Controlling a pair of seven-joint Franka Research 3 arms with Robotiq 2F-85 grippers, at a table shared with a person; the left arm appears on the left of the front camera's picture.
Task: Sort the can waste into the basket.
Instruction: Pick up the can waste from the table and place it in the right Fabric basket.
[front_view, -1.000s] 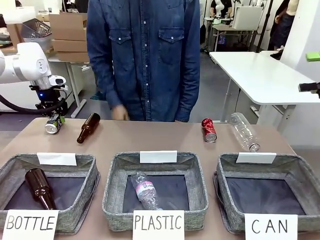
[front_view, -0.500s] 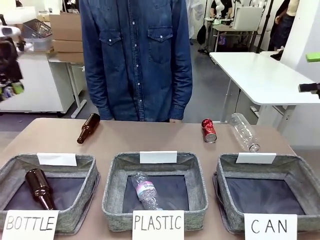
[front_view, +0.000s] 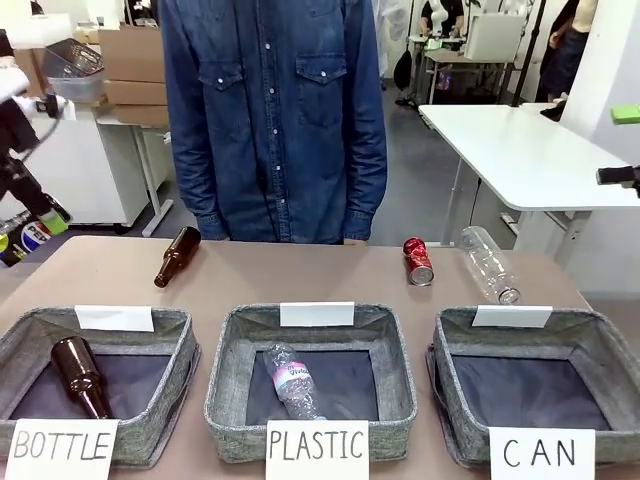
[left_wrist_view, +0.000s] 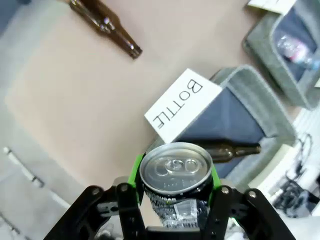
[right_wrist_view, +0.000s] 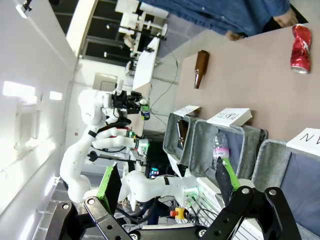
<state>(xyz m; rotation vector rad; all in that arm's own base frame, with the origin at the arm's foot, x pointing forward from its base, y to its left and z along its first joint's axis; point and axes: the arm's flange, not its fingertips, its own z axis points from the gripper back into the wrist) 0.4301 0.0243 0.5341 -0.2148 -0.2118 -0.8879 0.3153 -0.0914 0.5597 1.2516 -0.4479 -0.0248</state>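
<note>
Red can (front_view: 418, 260), dark can (left_wrist_view: 175, 169): two.

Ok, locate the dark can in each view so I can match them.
Front view: dark can at the far left edge, blurred.
Left wrist view: can bottom centre, clamped in the left gripper.
Right wrist view: can small, left of centre, far off.
Shared landmark: the brown bottle lying on the table.

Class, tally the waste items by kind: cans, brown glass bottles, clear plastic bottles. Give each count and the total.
Cans: 2 (red can, dark can)
Brown glass bottles: 2 (loose brown bottle, basketed brown bottle)
Clear plastic bottles: 2 (loose clear bottle, basketed clear bottle)
Total: 6
</note>
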